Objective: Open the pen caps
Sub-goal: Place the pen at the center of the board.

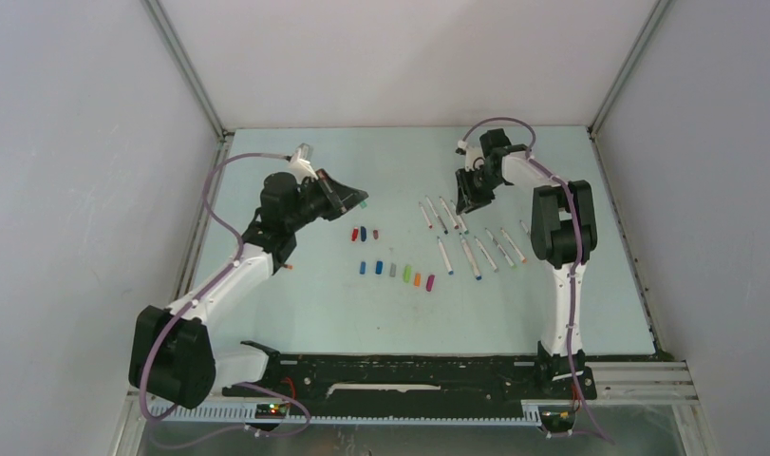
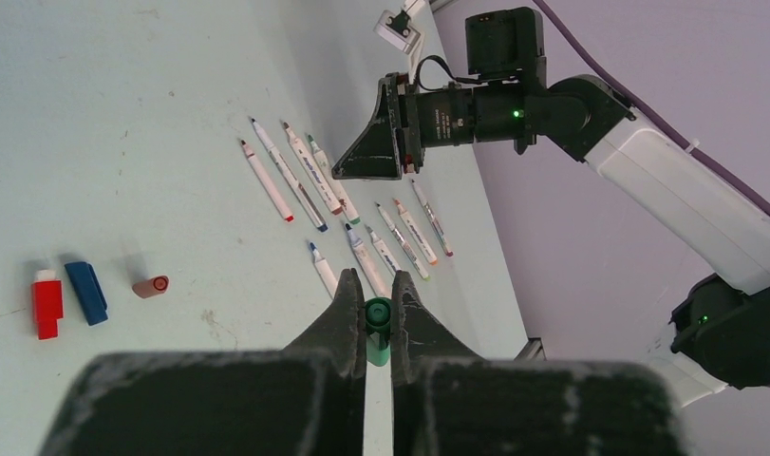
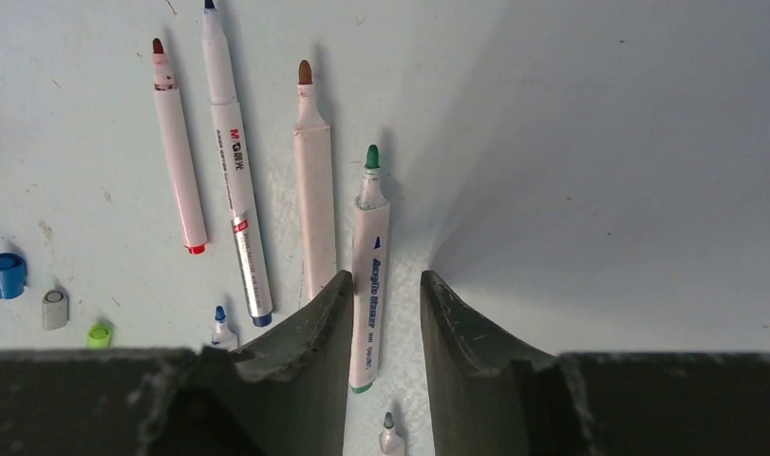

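In the top view, the left gripper [image 1: 354,200] is in the upper middle-left of the frame, above the pale blue-green tabletop [image 1: 295,304], with a small green plastic cap [image 1: 364,202] at its tip. Below it the other loose stubby caps [image 1: 393,270] lie in two short rows (red, blue and brown above; blue, grey, green, orange and magenta below). The thin white-barrelled pens [image 1: 471,256] lie to the right of these rows, and the right gripper [image 1: 468,201] hangs over their upper end.

In the left wrist view, the two fingers of the left gripper are pressed on the small green plastic cap from both sides, in the lower middle of the frame. A red cap [image 2: 46,304], a blue cap [image 2: 85,292] and a brown cap [image 2: 151,286] lie on the tabletop at the left.

In the right wrist view, the fingers of the right gripper stand apart. A white pen with a bare green tip [image 3: 371,256] lies flat between them, closer to the finger on the left of the frame (I cannot tell if it touches). To its left lie three more uncapped pens, side by side.
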Robot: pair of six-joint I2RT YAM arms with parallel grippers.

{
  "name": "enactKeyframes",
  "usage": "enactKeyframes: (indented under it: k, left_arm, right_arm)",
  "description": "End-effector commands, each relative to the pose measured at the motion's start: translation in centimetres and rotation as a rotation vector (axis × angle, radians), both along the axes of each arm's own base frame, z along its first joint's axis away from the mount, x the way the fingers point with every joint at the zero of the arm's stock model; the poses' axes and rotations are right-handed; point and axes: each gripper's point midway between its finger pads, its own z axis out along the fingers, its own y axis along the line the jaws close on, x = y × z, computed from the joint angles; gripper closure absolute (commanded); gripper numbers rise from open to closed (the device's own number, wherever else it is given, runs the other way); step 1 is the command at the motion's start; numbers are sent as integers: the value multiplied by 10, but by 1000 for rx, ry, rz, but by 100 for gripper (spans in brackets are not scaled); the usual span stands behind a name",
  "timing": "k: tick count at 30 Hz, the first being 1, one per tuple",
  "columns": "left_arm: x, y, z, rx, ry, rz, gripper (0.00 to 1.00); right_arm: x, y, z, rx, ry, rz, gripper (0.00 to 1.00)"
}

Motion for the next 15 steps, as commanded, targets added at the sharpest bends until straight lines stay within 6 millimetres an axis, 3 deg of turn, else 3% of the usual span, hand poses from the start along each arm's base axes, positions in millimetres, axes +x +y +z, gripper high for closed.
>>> enactKeyframes:
  k: [1,6,9,15]
  left_arm:
    - [-3,-7,-5,-15,8,-39,99]
    - [-7,-22,-14,0,38,-78,99]
    - [-8,-33,-21,36,56,-96,97]
    - [-6,-51,-57,248,166,-112,91]
  right_arm:
    - [8,-1,36,3,-89,15,66]
    - [-11,0,82,40,-188,73,62]
    - [-36,4,110,92,-262,151,58]
    - [-86,5,165,225,-443,296,49]
